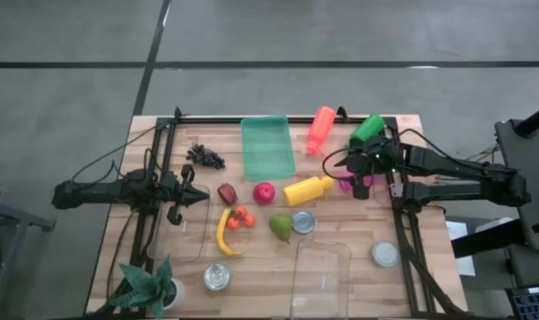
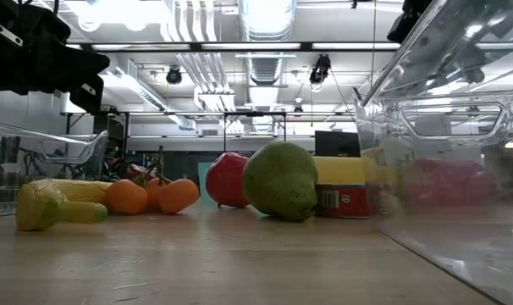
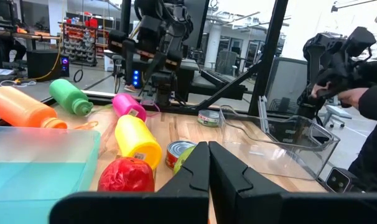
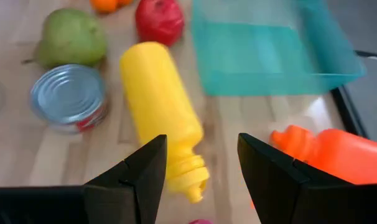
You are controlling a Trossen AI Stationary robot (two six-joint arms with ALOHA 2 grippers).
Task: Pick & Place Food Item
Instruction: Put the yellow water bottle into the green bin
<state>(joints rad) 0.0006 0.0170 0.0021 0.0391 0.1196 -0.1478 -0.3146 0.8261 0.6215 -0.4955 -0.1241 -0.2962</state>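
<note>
Wooden table (image 1: 358, 236) — right fingers (image 4: 201, 163) released above yellow bottle (image 4: 160, 112); left fingers (image 3: 208, 163) clenched, empty.

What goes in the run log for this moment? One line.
left claw: shut, idle at left | right claw: open, empty, above pink plastic bottle | yellow plastic squeeze bottle: lying untouched

My table (image 1: 341, 302) is light wooden planking with a dark frame. On it lie a teal tray (image 1: 268, 148), grapes (image 1: 205, 156), an orange bottle (image 1: 320, 129), a green bottle (image 1: 368, 128), a yellow bottle (image 1: 308, 189), a pink bottle (image 3: 129, 105) (mostly under my right arm), two red fruits, a banana (image 1: 222, 233), oranges (image 1: 241, 218), a pear (image 1: 280, 227), three cans, two clear tubs and a potted plant (image 1: 152, 286).
</note>
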